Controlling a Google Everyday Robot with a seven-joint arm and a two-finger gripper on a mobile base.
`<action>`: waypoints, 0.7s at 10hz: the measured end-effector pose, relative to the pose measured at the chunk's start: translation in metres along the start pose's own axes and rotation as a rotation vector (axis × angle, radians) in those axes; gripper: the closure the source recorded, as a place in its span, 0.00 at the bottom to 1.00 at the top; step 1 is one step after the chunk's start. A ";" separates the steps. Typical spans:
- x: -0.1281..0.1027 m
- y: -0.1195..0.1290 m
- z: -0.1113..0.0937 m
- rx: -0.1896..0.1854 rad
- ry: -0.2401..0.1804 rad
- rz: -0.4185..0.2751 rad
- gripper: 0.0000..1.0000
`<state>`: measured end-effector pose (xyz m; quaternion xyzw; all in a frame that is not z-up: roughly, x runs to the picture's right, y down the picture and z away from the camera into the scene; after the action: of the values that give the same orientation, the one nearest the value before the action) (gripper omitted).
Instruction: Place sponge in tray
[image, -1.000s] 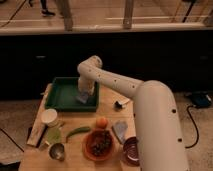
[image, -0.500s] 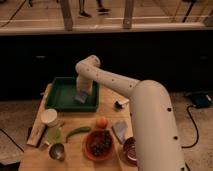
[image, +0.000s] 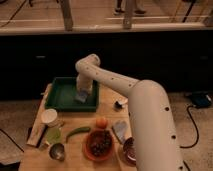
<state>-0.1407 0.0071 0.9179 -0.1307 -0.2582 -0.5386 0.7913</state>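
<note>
Over the tray (image: 60, 96), toward its right wall: the gripper (image: 83, 93), pointing down from the white arm (image: 107, 77) that reaches in from the right. Directly under the gripper, at its tip, above the tray floor near the right wall: the sponge (image: 81, 97), small and blue. Whether the gripper is clamped on the sponge or parted from it: cannot tell. In front of the tray, on the wooden table (image: 74, 122): a white cup (image: 49, 116) near the front left corner, a green pepper (image: 78, 132), an orange fruit (image: 101, 122), an orange bowl (image: 98, 144), a grey-blue cloth (image: 120, 131). Right of the tray, beside the arm: a small dark object (image: 120, 104).
</note>
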 end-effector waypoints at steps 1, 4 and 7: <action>0.000 -0.001 0.002 0.000 -0.004 -0.003 0.82; -0.001 -0.006 0.004 0.001 -0.016 -0.023 0.89; 0.001 -0.004 0.001 0.002 -0.025 -0.027 0.71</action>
<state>-0.1448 0.0054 0.9189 -0.1329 -0.2703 -0.5473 0.7809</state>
